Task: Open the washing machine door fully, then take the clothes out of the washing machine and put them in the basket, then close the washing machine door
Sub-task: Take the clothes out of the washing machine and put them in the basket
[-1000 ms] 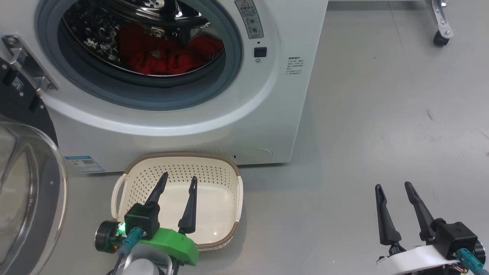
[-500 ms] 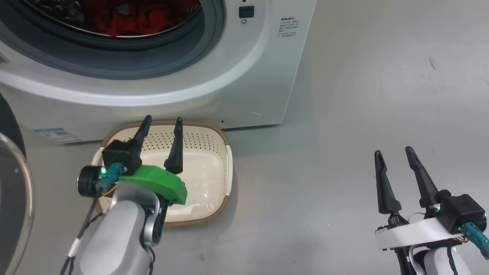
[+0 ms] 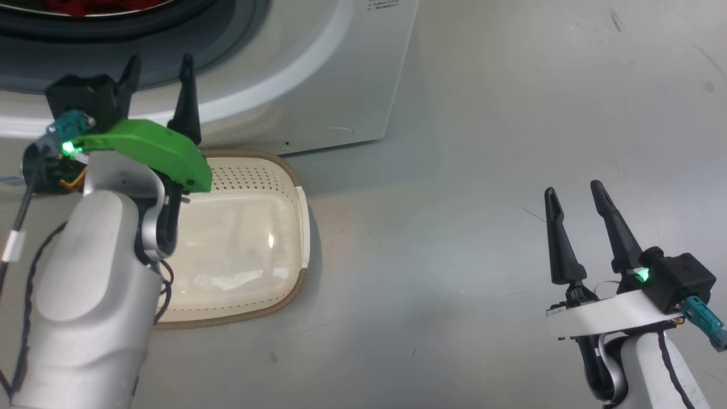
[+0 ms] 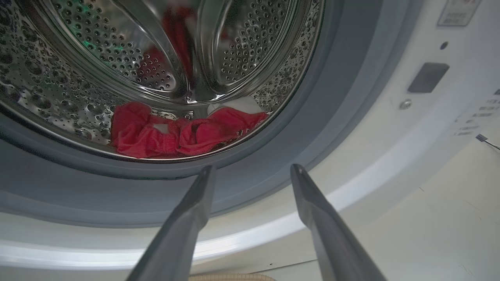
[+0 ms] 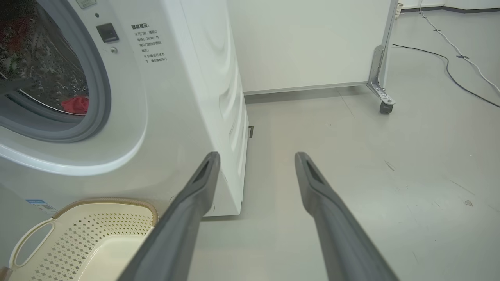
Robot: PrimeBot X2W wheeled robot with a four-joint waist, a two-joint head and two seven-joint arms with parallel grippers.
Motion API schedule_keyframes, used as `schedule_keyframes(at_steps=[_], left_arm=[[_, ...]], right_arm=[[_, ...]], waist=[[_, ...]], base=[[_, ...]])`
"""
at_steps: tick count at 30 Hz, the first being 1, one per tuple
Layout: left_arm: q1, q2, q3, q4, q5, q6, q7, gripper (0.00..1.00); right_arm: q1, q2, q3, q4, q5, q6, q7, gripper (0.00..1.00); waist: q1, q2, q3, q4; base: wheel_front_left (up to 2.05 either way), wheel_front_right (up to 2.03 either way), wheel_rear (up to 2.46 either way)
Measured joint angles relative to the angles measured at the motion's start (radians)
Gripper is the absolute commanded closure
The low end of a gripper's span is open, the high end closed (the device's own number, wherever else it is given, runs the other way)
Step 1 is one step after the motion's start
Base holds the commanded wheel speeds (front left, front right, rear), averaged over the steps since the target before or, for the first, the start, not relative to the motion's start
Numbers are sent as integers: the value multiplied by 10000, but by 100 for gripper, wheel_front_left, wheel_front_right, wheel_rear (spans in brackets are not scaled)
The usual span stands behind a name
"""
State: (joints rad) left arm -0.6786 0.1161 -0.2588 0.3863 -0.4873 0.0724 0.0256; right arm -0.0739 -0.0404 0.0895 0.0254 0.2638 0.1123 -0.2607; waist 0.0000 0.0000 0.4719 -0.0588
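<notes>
**Clothes** [image 4: 183,132]: one red heap with a white patch. How many garments it holds cannot be told. It lies at 6 o'clock on the floor of the drum [image 4: 97,58], behind the lip, with its long axis running 9 to 3 in the left wrist view. A red sliver shows at 10 o'clock in the head view [image 3: 96,4].

**Washing machine** [image 4: 390,136]: one, white. Its round opening is uncovered and ringed by one grey rubber seal [image 4: 320,109]. The opening faces the left gripper.

**Basket** [image 3: 301,227]: one, cream with a brown rim. It stands on the floor with its back rim just beside the machine's foot, at 8 o'clock in the head view. Its bare bottom shows. One handle is visible at 9 o'clock in the right wrist view [image 5: 29,242].

**Left gripper** [image 3: 159,59]: one, with two fingers spread wide and holding nothing. It is raised above the basket's back edge, tips pointing to 12 o'clock at the lower lip of the opening, near it but apart [image 4: 253,168].

**Right gripper** [image 3: 573,187]: one, with two fingers spread wide and holding nothing. It sits at 4 o'clock, well apart from the basket and machine, over the floor [image 3: 454,227].

**Surroundings**: grey floor lies at 3 o'clock of the machine. One white panel [image 5: 304,43] stands on one visible caster [image 5: 386,108], and one dark cable [image 5: 449,66] lies at 2 o'clock in the right wrist view.
</notes>
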Motion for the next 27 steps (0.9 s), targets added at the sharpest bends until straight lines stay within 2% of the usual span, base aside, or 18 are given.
schedule_keyframes(at_steps=[14,27], left_arm=[[-2259,1108,518,821,-180,-27,2115,0],[-3945,2021,1045,1290,-209,169,3390,0]], right_arm=[[-488,-2,522,209,558,27,0,0],[-1101,-2,947,274,1058,94,0,0]], waist=[[1,0,744,-886],[1,0,1667,-1752]], base=[[0,0,0],[0,0,0]])
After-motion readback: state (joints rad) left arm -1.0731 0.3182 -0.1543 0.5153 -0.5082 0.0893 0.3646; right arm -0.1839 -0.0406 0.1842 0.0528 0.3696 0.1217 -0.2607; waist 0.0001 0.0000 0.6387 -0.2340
